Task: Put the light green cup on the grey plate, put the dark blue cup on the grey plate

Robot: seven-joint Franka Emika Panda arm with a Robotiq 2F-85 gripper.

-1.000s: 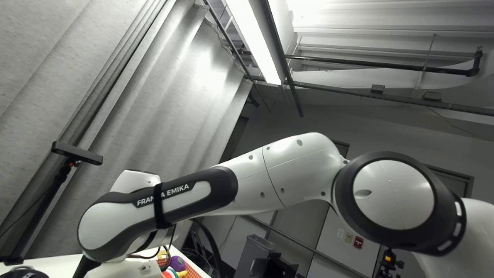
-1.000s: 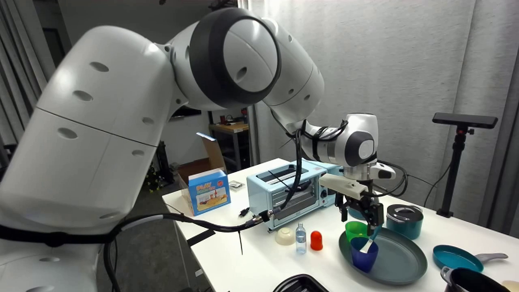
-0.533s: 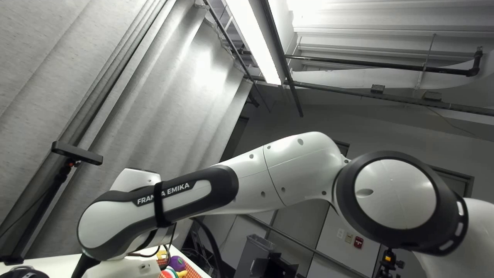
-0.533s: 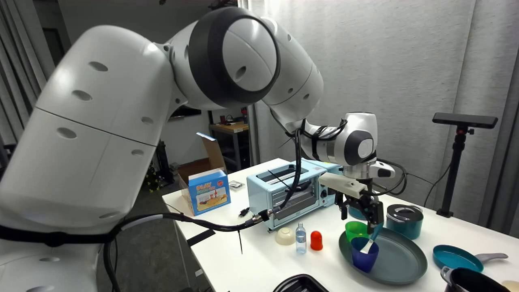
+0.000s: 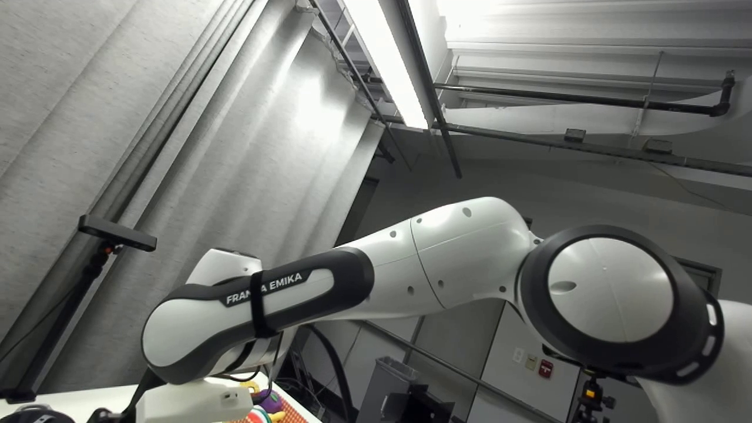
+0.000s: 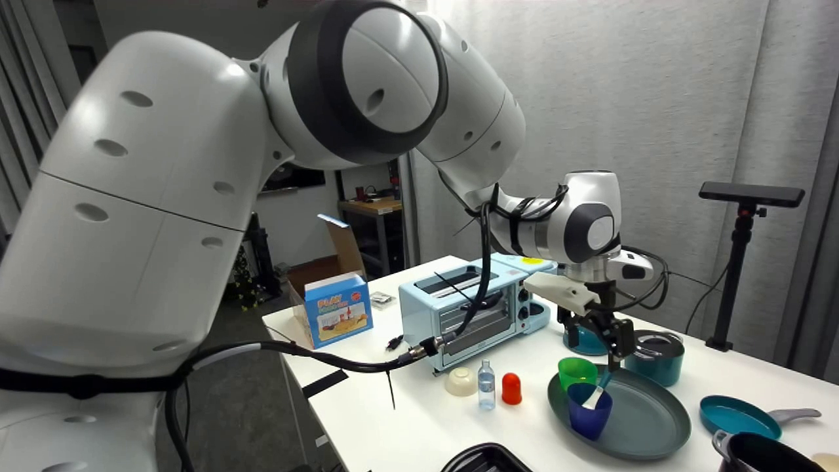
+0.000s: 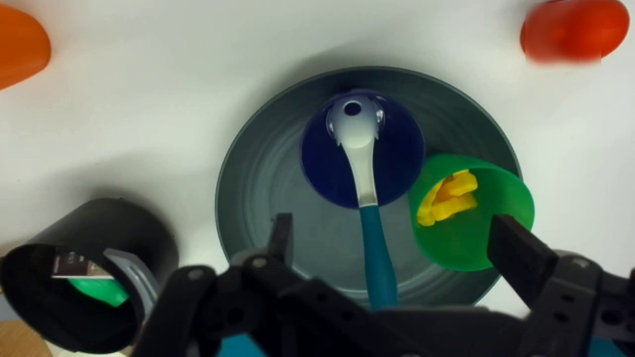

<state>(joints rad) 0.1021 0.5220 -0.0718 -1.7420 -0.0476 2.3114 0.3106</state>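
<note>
Beneath claw [image 7: 392, 225], blue cup [image 7: 399, 153], green cup [image 7: 471, 235], on plate [image 7: 263, 193]

White arm [image 5: 470, 258], black cables [image 6: 486, 242], a black strap [image 5: 259, 305] across FRANKA EMIKA lettering [image 5: 285, 282], black 2-fingered claw [image 7: 392, 225].

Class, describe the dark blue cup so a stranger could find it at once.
On the white table sits a round grey plate. On it, beside a green cup holding yellow pieces, stands the dark blue cup, the one with a white-and-teal utensil leaning out.
</note>
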